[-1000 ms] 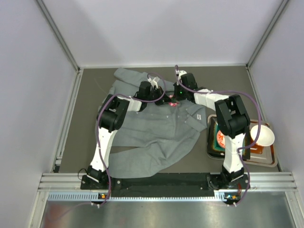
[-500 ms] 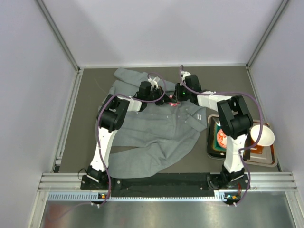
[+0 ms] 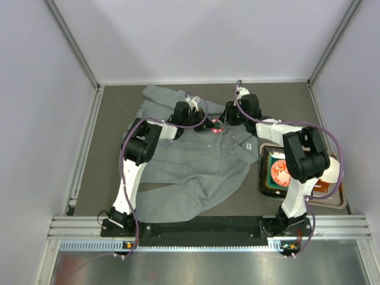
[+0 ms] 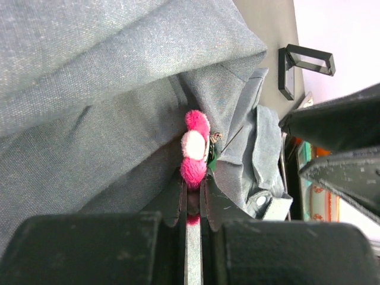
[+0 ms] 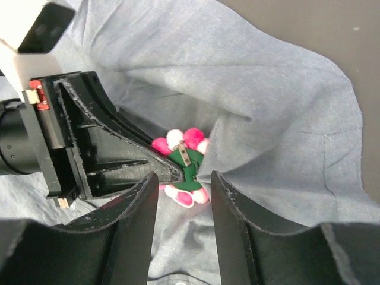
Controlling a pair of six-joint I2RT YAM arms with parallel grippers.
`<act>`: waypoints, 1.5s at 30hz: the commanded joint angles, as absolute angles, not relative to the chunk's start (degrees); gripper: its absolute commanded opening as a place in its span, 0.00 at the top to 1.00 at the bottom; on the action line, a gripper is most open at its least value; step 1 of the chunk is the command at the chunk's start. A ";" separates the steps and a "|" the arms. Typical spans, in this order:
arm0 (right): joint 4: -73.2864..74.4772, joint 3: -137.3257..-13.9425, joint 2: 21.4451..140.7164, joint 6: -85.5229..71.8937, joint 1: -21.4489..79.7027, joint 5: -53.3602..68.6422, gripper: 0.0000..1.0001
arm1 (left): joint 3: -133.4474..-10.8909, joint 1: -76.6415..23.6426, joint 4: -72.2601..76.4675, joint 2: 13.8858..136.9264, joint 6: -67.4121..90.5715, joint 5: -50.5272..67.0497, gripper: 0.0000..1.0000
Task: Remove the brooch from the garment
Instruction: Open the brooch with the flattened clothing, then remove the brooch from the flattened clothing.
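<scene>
From above, the brooch (image 3: 216,128) sits on the upper part of the grey shirt (image 3: 196,160). Left wrist: the left gripper (image 4: 193,181) is clenched on its lower petal. Right wrist: the right gripper (image 5: 184,176) is released; it should pin the cloth while the left pulls slowly.

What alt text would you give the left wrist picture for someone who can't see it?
The left pincer pinches a pink and white flower brooch with a green centre, against rumpled grey shirt fabric. Dark parts of the other arm fill the right edge.
</scene>
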State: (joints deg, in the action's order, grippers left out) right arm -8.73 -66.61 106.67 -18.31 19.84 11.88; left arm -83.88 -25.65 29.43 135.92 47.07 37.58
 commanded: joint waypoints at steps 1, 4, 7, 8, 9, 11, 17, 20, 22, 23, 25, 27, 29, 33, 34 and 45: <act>-15.64 -64.42 105.38 -23.54 16.53 17.66 0.59 | -83.33 -26.45 26.29 131.49 38.79 33.50 1.00; -16.70 -63.90 105.82 -25.13 16.35 16.44 0.59 | -83.58 -27.77 21.56 127.54 32.03 27.18 1.00; -15.38 -63.81 106.70 -27.42 16.09 12.58 0.59 | -86.55 -29.35 17.33 126.47 26.92 21.46 1.00; -15.21 -63.81 106.96 -27.94 16.00 11.87 0.59 | -87.44 -29.79 14.01 126.65 25.85 20.31 1.00; -14.68 -63.72 107.31 -28.99 15.91 10.73 0.59 | -88.32 -30.14 12.50 126.74 24.62 17.17 1.00; -14.50 -63.55 107.75 -30.05 15.29 10.63 0.59 | -91.04 -31.81 7.07 126.91 19.70 13.21 1.00; -16.70 -61.18 107.32 -33.13 13.54 11.78 0.59 | -104.92 -36.12 -12.63 131.04 8.19 0.54 1.00; -18.71 -58.99 105.74 -33.92 11.70 12.39 0.59 | -109.77 -38.49 -19.06 132.97 1.34 -9.47 1.00; -19.51 -58.01 104.68 -34.28 10.73 12.83 0.59 | -111.00 -39.90 -19.86 133.85 -4.35 -12.99 1.00; -20.03 -57.40 104.42 -34.45 9.85 13.01 0.59 | -111.35 -40.25 -20.21 134.21 -6.13 -14.23 1.00; -20.56 -56.61 103.89 -34.80 9.06 13.27 0.59 | -113.02 -40.96 -22.22 135.52 -10.61 -16.60 1.00; -21.71 -55.72 103.45 -35.16 8.35 14.14 0.59 | -112.16 -41.31 -22.15 135.79 -11.86 -19.15 1.00; -21.71 -55.90 103.36 -35.24 8.26 14.68 0.59 | -110.84 -41.57 -21.01 135.18 -15.37 -21.26 1.00; -22.50 -55.81 103.62 -35.51 8.26 15.73 0.59 | -105.66 -42.36 -16.27 133.95 -22.84 -25.04 1.00; -22.59 -55.81 103.71 -35.51 8.26 15.73 0.60 | -105.04 -42.36 -15.39 133.51 -24.77 -26.61 1.00; -22.06 -56.07 103.27 -34.54 8.26 16.00 0.59 | -98.79 -40.25 -11.76 124.72 -26.80 -25.06 1.00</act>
